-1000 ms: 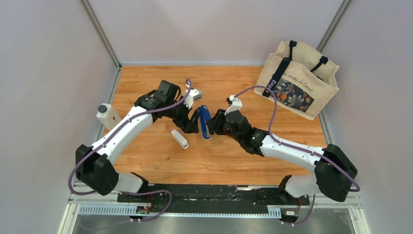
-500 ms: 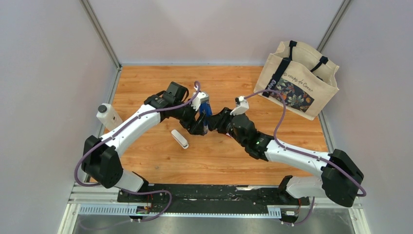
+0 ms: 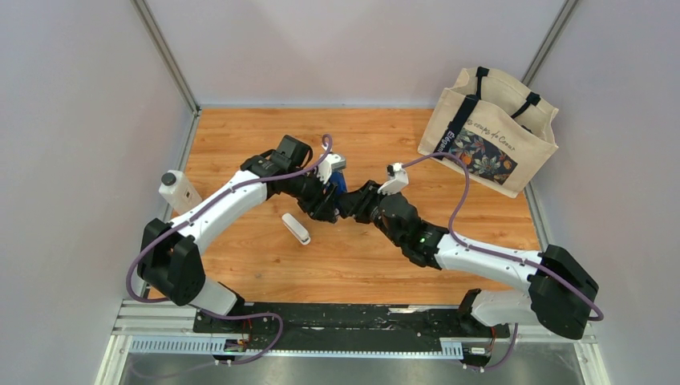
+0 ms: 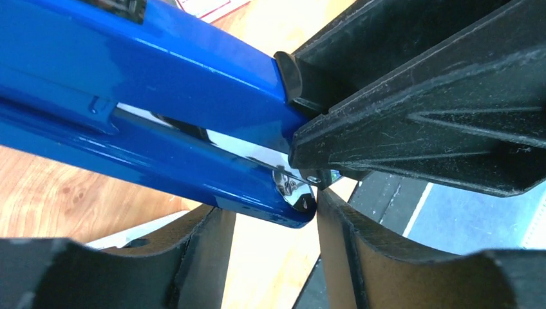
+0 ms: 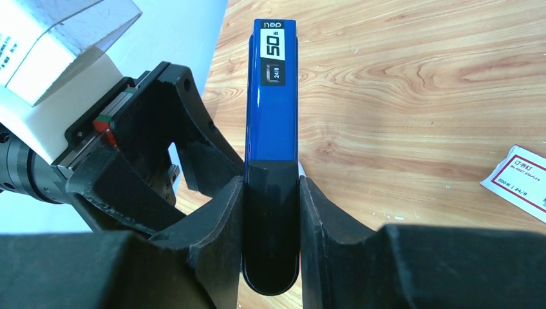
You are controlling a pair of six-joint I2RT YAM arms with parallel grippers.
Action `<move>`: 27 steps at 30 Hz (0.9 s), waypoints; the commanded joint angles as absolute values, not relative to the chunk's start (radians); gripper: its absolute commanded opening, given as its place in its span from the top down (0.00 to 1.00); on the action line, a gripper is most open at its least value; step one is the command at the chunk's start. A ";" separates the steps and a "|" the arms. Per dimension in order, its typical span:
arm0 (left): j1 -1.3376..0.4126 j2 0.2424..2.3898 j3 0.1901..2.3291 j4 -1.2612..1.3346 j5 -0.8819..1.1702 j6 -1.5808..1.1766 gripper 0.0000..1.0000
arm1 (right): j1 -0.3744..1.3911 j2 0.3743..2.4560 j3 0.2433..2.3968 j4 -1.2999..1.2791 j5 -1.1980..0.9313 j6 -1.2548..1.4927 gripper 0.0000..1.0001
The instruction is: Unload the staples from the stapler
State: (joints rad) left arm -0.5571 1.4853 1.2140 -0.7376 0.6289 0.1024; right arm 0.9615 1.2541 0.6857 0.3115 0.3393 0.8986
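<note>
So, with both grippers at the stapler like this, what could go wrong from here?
1. The right gripper clamps the stapler only at its black front end, so a push from the left gripper might twist it or make it slip.
2. Both grippers crowd the same end of the stapler, so their fingers could collide.
3. Any staples that come out may drop and scatter on the wooden table.

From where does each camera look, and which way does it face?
Top: above and behind, looking down at the table; left arm and right arm show.
Left wrist: close beside the stapler; left fingers below.
Right wrist: looks along the stapler; right fingers clamp its black end.
All share the stapler.
</note>
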 commanded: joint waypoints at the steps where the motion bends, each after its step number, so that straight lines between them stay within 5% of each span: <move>1: -0.563 1.480 1.230 -0.738 0.663 0.130 0.54 | 0.976 1.215 0.716 0.469 0.387 0.930 1.00; 6: -0.563 1.466 1.210 -0.724 0.628 0.146 0.76 | 0.976 1.215 0.698 0.483 0.373 0.945 1.00; 12: -0.563 1.444 1.189 -0.677 0.468 0.207 0.88 | 0.988 1.195 0.664 0.463 0.354 0.942 1.00; 27: -0.565 1.399 1.032 -0.479 0.226 0.383 0.91 | 0.989 1.124 0.565 0.367 0.301 0.896 1.00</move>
